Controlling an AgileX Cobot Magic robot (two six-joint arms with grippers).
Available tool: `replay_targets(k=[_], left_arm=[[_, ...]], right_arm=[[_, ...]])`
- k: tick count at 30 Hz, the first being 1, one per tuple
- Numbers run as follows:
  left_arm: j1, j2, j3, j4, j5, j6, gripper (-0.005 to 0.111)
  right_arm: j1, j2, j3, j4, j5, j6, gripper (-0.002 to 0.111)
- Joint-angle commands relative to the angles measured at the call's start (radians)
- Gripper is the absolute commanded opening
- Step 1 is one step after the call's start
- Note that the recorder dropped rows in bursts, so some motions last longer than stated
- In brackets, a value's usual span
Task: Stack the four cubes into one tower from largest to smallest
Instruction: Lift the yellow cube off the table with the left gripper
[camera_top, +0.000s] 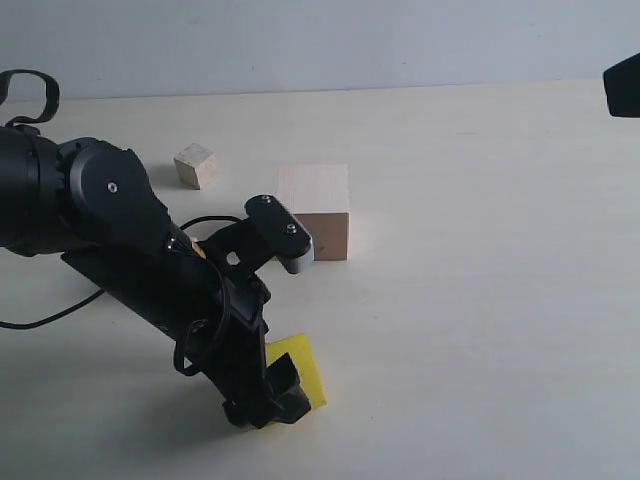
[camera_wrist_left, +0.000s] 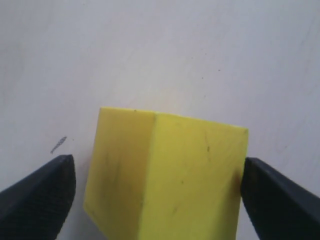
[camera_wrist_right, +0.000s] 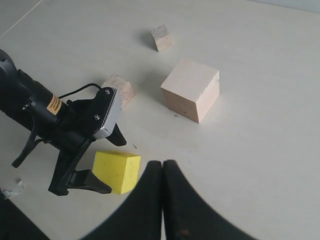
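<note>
Left gripper (camera_wrist_left: 157, 172): my jaws are wide apart, straddling the yellow cube (camera_wrist_left: 190, 180) on the table (camera_top: 480, 300). One pad appears to touch a cube edge and the other stands clear of it, so there is no grip. Right gripper (camera_wrist_right: 162, 166): fingers pressed together, empty, above the table and well apart from the cubes. The large pale cube (camera_top: 315, 210) sits beyond the yellow one. The grained cube (camera_wrist_right: 120, 90) is beside my left arm, and the tiny cube (camera_top: 196, 165) is farthest back. All four rest separately.
</note>
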Motion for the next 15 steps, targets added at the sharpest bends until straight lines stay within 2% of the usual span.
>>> replay_targets(k=[1, 3, 7, 15], left_arm=[[-0.002, 0.0, -0.005, 0.008, 0.029, 0.006, 0.085], [-0.002, 0.0, -0.02, 0.008, 0.046, 0.006, 0.086], [-0.002, 0.0, -0.06, 0.003, 0.05, 0.006, 0.095], [-0.002, 0.0, -0.097, 0.027, 0.08, 0.036, 0.096]], right_arm=[[-0.005, -0.004, 0.003, 0.004, -0.004, -0.01, 0.0], [-0.005, -0.004, 0.003, 0.004, -0.004, -0.01, 0.0], [-0.005, -0.004, 0.003, 0.004, -0.004, -0.01, 0.0], [-0.005, -0.004, 0.003, 0.004, -0.001, -0.01, 0.0]])
